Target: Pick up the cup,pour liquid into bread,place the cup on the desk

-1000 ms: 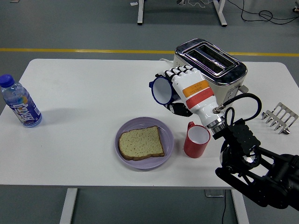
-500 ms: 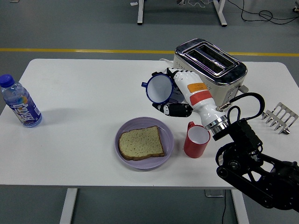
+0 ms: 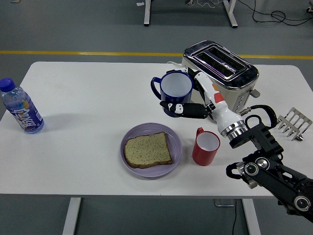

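My right hand [image 3: 188, 100] is shut on a dark blue cup [image 3: 174, 91] with a white inside. It holds the cup nearly upright, mouth up and handle to the left, above the table beside the toaster. A slice of brown bread [image 3: 147, 150] lies on a lilac plate [image 3: 171, 137] at the table's front middle, below and left of the cup. The cup's base is hidden by my fingers [image 3: 182, 110]. My left arm is out of view.
A chrome-topped toaster [image 3: 222, 68] stands just behind my hand. A red mug [image 3: 205, 147] stands right of the plate, under my forearm. A water bottle [image 3: 20, 107] stands at the far left. A metal toast rack [image 3: 292, 123] sits at the right edge.
My right hand has turned the blue cup from lying sideways with its mouth to the left back to nearly upright, and the wrist has swung to the right.
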Controlling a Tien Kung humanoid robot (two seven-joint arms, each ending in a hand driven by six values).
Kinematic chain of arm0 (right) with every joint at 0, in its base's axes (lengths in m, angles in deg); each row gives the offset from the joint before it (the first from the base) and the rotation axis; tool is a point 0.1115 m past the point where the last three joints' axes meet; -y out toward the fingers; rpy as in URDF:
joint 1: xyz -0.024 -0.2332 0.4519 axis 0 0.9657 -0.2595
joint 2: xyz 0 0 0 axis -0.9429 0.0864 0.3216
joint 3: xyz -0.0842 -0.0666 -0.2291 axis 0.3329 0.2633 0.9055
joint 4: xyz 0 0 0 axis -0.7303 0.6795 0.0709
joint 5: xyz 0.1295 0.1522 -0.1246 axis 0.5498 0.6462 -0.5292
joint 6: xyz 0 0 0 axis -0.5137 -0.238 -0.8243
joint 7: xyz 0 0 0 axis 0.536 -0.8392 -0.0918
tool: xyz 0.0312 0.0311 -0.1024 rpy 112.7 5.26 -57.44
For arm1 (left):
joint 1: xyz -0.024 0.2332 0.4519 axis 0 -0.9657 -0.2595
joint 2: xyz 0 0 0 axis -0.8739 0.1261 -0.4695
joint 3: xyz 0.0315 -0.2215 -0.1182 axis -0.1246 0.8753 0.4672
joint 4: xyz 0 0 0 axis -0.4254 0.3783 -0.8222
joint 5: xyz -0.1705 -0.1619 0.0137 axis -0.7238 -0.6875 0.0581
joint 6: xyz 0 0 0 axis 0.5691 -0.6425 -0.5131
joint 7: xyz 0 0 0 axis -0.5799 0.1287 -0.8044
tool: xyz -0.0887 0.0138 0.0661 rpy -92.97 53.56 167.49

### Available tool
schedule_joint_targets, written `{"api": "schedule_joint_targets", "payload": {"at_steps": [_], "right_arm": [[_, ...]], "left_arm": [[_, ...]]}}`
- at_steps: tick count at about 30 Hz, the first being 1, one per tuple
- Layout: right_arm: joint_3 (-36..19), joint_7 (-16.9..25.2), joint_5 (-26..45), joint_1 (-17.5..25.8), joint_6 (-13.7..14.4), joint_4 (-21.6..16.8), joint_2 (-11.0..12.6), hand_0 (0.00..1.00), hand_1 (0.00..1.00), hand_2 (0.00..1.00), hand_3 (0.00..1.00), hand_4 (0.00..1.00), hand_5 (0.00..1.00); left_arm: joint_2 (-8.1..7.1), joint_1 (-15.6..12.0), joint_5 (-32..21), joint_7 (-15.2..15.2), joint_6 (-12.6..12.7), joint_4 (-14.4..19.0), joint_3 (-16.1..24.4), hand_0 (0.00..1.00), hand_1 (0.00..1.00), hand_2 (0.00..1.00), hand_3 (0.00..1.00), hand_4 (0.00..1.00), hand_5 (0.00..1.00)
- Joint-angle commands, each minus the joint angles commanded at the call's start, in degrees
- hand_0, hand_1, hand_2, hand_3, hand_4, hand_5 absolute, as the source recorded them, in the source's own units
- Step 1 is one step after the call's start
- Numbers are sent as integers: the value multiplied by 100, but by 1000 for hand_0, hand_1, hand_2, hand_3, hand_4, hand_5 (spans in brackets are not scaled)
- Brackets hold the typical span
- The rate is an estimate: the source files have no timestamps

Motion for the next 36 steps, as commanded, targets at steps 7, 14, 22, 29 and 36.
{"api": "schedule_joint_targets", "payload": {"at_steps": [7,14,22,29,36], "right_arm": [[-272,-63,170,174,-144,-51,89,345,288,433,471,767,13],[-547,-110,128,324,-198,-59,196,344,287,433,471,769,13],[-896,-183,134,519,-295,-97,447,343,286,433,471,771,17],[-1338,-203,156,808,-303,-171,691,335,282,433,473,784,38],[-1777,-205,126,1158,-268,-124,863,330,281,434,473,787,44]], "left_arm": [[1,2,-7,-4,0,0,-5,686,694,698,553,256,998],[0,2,-19,-10,0,-1,-12,686,694,698,553,257,998],[-7,14,-55,-29,0,-1,-36,686,694,698,554,255,998],[-8,12,-57,-32,-1,-1,-39,685,694,698,552,255,998],[-5,7,-26,-20,-3,-2,-24,685,692,698,552,256,998]]}}
